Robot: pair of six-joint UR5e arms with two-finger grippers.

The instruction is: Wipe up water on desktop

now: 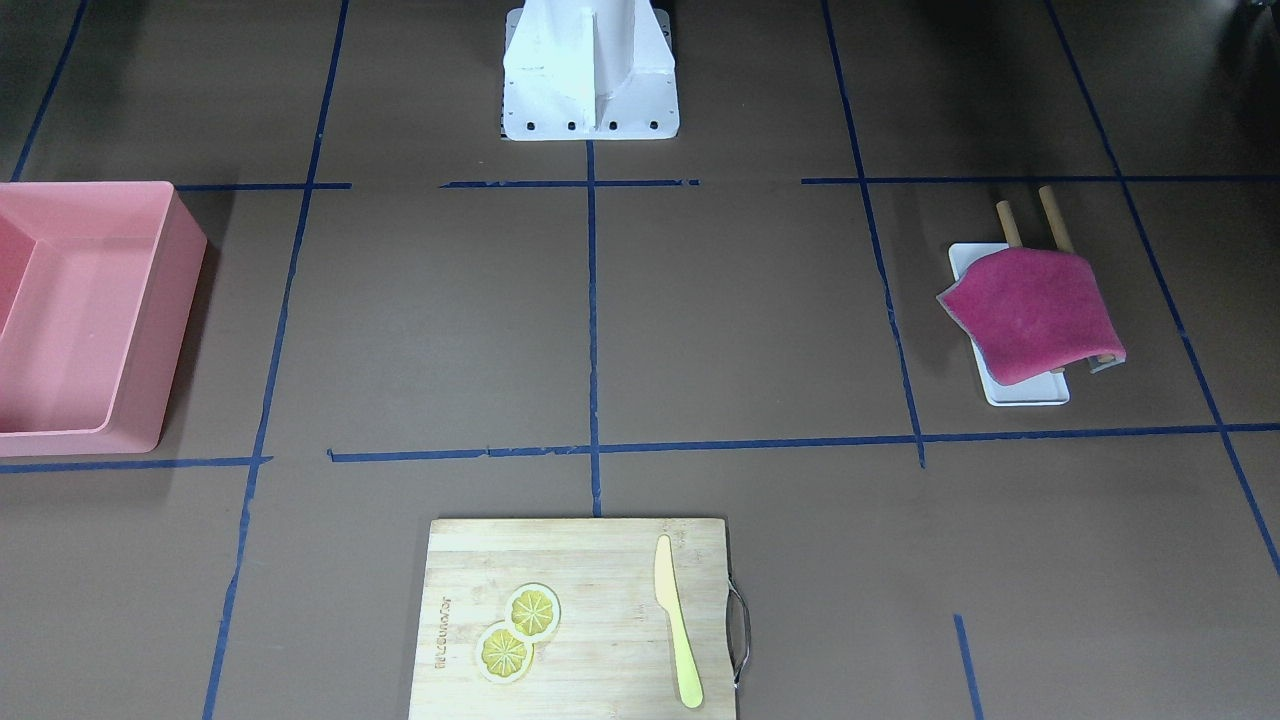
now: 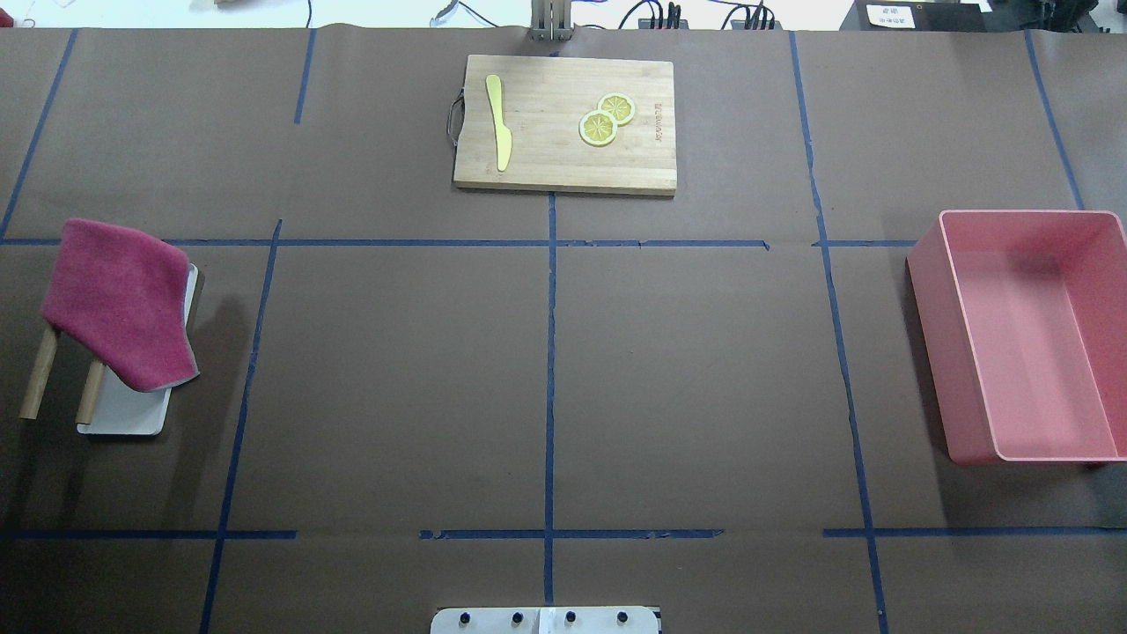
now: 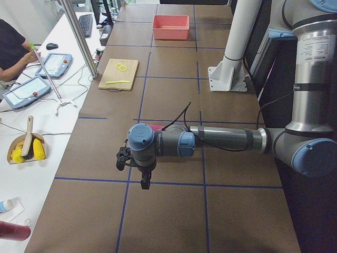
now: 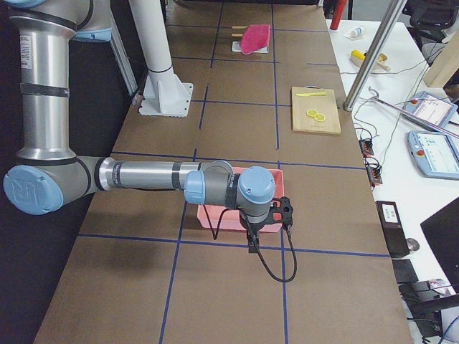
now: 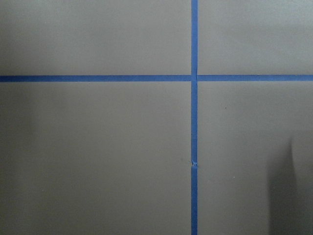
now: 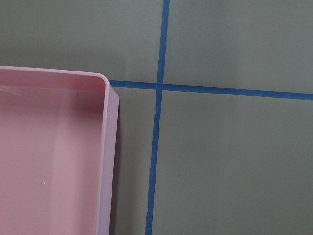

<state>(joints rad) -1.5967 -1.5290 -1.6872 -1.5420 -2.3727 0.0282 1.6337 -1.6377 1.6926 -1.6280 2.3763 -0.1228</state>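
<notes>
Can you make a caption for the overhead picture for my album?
Red cloth on its rack, lemon slices on a cutting board, and a pink bin on the taped brown desktop.

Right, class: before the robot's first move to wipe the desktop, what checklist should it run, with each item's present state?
1. Water spotted on the desktop: cannot tell; no puddle shows.
2. Red cloth ready on the robot's left side, draped above the white tray: ok.
3. Left gripper open: cannot tell; side view only.
4. Right gripper open: cannot tell; side view only.
5. Cutting board away from the cloth: ok.
</notes>
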